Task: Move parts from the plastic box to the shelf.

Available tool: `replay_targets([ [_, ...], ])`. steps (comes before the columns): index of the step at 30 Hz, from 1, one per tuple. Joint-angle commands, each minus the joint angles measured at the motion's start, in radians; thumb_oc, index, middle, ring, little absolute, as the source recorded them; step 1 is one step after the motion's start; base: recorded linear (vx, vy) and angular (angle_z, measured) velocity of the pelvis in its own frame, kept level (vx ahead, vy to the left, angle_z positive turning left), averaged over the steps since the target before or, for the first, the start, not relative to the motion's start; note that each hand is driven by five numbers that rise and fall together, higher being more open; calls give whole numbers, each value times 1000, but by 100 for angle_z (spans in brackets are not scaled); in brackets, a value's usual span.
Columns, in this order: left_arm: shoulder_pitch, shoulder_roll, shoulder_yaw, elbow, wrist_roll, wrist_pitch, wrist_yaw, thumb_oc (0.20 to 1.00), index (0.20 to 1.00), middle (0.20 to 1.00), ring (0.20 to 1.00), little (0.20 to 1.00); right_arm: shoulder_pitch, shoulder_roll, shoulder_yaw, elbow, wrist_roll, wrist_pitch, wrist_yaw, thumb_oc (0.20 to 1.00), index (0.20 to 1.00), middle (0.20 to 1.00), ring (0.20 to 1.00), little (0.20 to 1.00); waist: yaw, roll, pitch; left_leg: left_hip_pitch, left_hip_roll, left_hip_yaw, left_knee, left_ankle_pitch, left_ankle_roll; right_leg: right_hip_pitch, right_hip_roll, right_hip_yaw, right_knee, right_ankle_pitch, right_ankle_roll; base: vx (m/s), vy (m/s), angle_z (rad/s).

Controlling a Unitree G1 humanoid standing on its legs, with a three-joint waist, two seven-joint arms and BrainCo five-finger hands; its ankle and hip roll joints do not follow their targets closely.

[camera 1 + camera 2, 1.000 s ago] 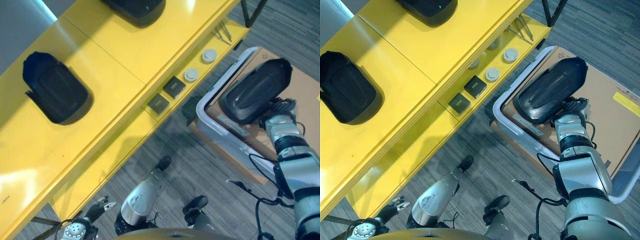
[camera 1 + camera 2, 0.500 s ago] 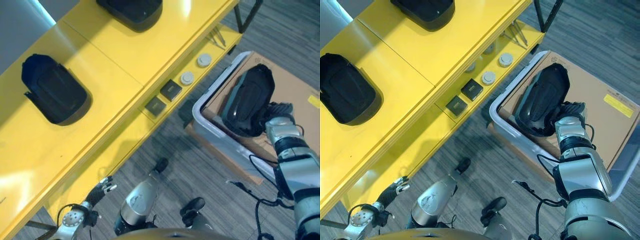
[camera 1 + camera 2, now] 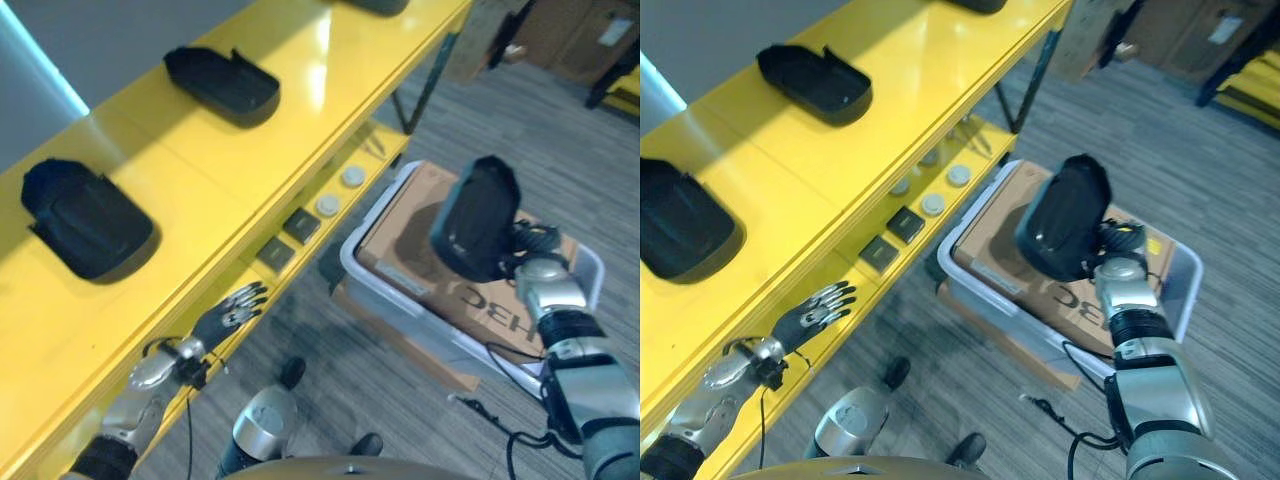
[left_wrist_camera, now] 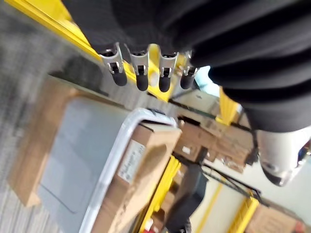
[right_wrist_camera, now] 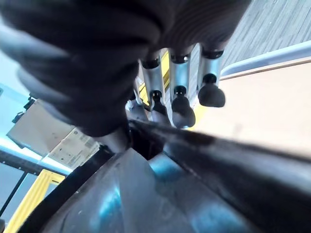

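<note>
Gripping a black part [image 3: 474, 218] with curled fingers, the right hand [image 3: 523, 245] holds it above the plastic box [image 3: 378, 295], while the left hand [image 3: 228, 313] hangs open beside the yellow shelf [image 3: 250, 125]

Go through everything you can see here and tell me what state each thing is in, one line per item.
Black part: lifted above the plastic box, gripped by the right hand.
Right hand: shut on the black part.
Left hand: open, fingers spread, holding nothing, by the lower shelf.
Plastic box: on top of a cardboard box, holding another cardboard box.
Cardboard box: closed.
</note>
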Motion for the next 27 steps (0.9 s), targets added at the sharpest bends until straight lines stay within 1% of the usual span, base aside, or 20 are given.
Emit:
replay_targets([
  [1, -22, -35, -74, -25, -39, 199, 9, 1000, 1000, 1000, 1000, 1000, 19, -24, 80, -93, -68, -28, 2, 200, 200, 200, 200, 200, -23, -15, -97, -4, -33, -72, -54, -35, 43, -57, 31, 93, 101, -50, 30, 97, -36, -17],
  [2, -54, -55, -86, -49, -52, 292, 43, 1000, 1000, 1000, 1000, 1000, 26, -7, 93, -114, -84, -19, 13, 200, 200, 200, 200, 200, -40, -15, -113, 10, -29, -62, -55, -36, 45, -47, 33, 108, 98, -49, 31, 124, -33, -24],
  [3, -84, -68, -104, -51, -62, 335, 76, 1000, 1000, 1000, 1000, 1000, 36, 7, 106, -129, -97, -21, 25, 200, 200, 200, 200, 200, -57, -14, -125, 23, -26, -53, -56, -37, 46, -41, 34, 120, 96, -47, 33, 107, -27, -22],
  [4, -91, -70, -109, -51, -54, 344, 78, 1000, 1000, 1000, 1000, 1000, 39, 9, 108, -132, -98, -22, 28, 200, 200, 200, 200, 200, -60, -14, -126, 26, -25, -50, -57, -38, 46, -39, 35, 123, 94, -46, 33, 90, -21, -30],
  [5, -138, -87, -133, -28, -34, 389, 98, 1000, 1000, 1000, 1000, 1000, 42, 22, 124, -145, -108, -27, 49, 200, 200, 200, 200, 200, -84, -11, -139, 41, -21, -34, -58, -39, 47, -32, 36, 139, 91, -44, 35, 46, -14, -30],
  [6, -139, -88, -134, -27, -33, 389, 98, 1000, 1000, 1000, 1000, 1000, 42, 21, 124, -145, -108, -27, 49, 200, 200, 200, 200, 200, -83, -10, -138, 42, -20, -33, -58, -40, 47, -31, 36, 140, 91, -44, 35, 63, -17, -30],
  [7, -174, -103, -152, -16, -34, 429, 128, 1000, 1000, 1000, 1000, 1000, 44, 32, 136, -154, -117, -31, 61, 200, 200, 200, 200, 200, -98, -8, -146, 49, -18, -22, -59, -41, 47, -26, 37, 151, 88, -44, 36, 36, -11, -26],
  [8, -194, -110, -160, -7, -41, 456, 151, 1000, 1000, 1000, 1000, 1000, 44, 38, 143, -160, -121, -32, 68, 200, 200, 200, 200, 200, -106, -6, -150, 54, -16, -16, -60, -42, 47, -23, 37, 155, 87, -44, 37, 41, -13, -21],
  [9, -201, -113, -163, -5, -44, 470, 160, 1000, 1000, 1000, 1000, 1000, 45, 40, 146, -162, -122, -32, 71, 200, 200, 200, 200, 200, -109, -6, -151, 56, -15, -13, -60, -42, 48, -22, 37, 158, 87, -44, 38, 54, -7, -20],
  [10, -261, -135, -191, 34, -86, 522, 229, 1000, 1000, 1000, 1000, 1000, 43, 60, 169, -174, -128, -33, 87, 200, 200, 200, 200, 200, -134, -1, -161, 69, -9, 8, -61, -44, 48, -17, 37, 171, 87, -44, 40, 66, -11, -24],
  [11, -297, -151, -205, 63, -110, 558, 271, 1000, 1000, 1000, 1000, 1000, 40, 72, 184, -184, -134, -32, 98, 200, 200, 200, 200, 200, -150, 2, -166, 78, -6, 24, -63, -46, 49, -13, 38, 181, 84, -43, 42, 99, -14, -34],
  [12, -344, -175, -232, 129, -95, 550, 308, 1000, 1000, 1000, 1000, 1000, 33, 93, 212, -190, -136, -31, 107, 200, 200, 200, 200, 200, -172, 6, -174, 87, 1, 50, -63, -48, 49, -7, 38, 192, 81, -43, 44, 81, -17, -44],
  [13, -366, -189, -246, 157, -85, 552, 330, 1000, 1000, 1000, 1000, 1000, 31, 105, 223, -193, -141, -31, 111, 200, 200, 200, 200, 200, -183, 9, -177, 92, 5, 61, -63, -49, 48, -5, 37, 197, 81, -44, 45, 62, -14, -43],
  [14, -372, -193, -250, 164, -80, 552, 338, 1000, 1000, 1000, 1000, 1000, 31, 108, 226, -194, -145, -32, 113, 200, 200, 200, 200, 200, -185, 10, -177, 94, 6, 65, -64, -49, 48, -5, 37, 199, 82, -44, 46, 46, -14, -41],
  [16, -407, -224, -276, 230, -102, 528, 367, 1000, 1000, 1000, 1000, 1000, 25, 128, 254, -203, -143, -25, 115, 200, 200, 200, 200, 200, -204, 13, -180, 103, 13, 87, -63, -52, 47, -1, 36, 206, 81, -45, 47, 54, -17, -19],
  [21, -476, -286, -304, 296, -157, 534, 471, 1000, 1000, 1000, 1000, 1000, 29, 181, 298, -214, -158, -20, 118, 200, 200, 200, 200, 200, -243, 17, -184, 124, 30, 138, -65, -61, 44, 13, 32, 216, 74, -46, 50, 54, -24, -22],
  [22, -497, -306, -317, 327, -160, 524, 498, 1000, 1000, 1000, 1000, 1000, 26, 195, 315, -209, -161, -27, 125, 200, 200, 200, 200, 200, -255, 18, -186, 129, 35, 155, -64, -63, 42, 17, 32, 217, 71, -47, 51, 46, -30, -24],
  [25, -517, -332, -324, 360, -176, 499, 530, 1000, 1000, 1000, 1000, 1000, 20, 207, 329, -210, -171, -33, 148, 200, 200, 200, 200, 200, -269, 17, -188, 134, 41, 171, -65, -65, 39, 19, 33, 216, 70, -49, 51, 24, -20, -16],
  [26, -529, -351, -329, 376, -202, 472, 552, 1000, 1000, 1000, 1000, 1000, 14, 214, 340, -214, -178, -33, 167, 200, 200, 200, 200, 200, -275, 16, -188, 136, 44, 180, -63, -67, 37, 20, 33, 215, 70, -49, 51, 24, -22, -15],
  [27, -533, -361, -329, 380, -213, 460, 566, 1000, 1000, 1000, 1000, 1000, 13, 218, 345, -218, -182, -32, 171, 200, 200, 200, 200, 200, -278, 16, -189, 137, 45, 182, -62, -67, 36, 20, 32, 215, 70, -50, 51, 22, -19, -18],
])
